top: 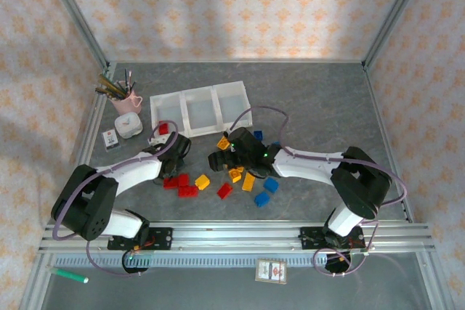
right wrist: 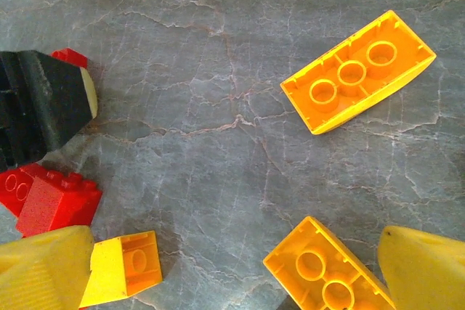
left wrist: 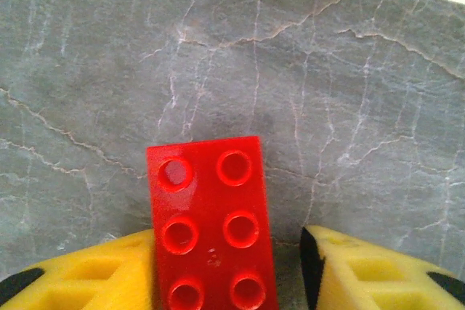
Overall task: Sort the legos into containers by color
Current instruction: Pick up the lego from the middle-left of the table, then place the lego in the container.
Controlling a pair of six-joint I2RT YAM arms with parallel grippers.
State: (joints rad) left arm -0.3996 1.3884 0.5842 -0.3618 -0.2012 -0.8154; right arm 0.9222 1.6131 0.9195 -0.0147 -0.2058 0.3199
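My left gripper (top: 171, 143) (left wrist: 227, 252) stands open around a red six-stud brick (left wrist: 211, 223) (top: 163, 128) lying on the table. The left finger (left wrist: 87, 277) touches the brick; a gap separates it from the right finger (left wrist: 378, 274). My right gripper (top: 221, 159) (right wrist: 236, 274) is open wide above the table. An upturned orange brick (right wrist: 327, 270) lies by its right finger and a small yellow brick (right wrist: 123, 266) by its left. Another orange brick (right wrist: 360, 70) lies further off. The three joined white bins (top: 198, 110) look empty but for a red brick in the left one. Red (top: 180, 183), yellow (top: 202, 181) and blue (top: 270, 185) bricks lie scattered.
A pink cup of pens (top: 127, 99), a small white box (top: 128, 126) and a card (top: 110, 139) stand left of the bins. The two grippers are close together. A green marker (top: 69, 275) lies in front of the rail.
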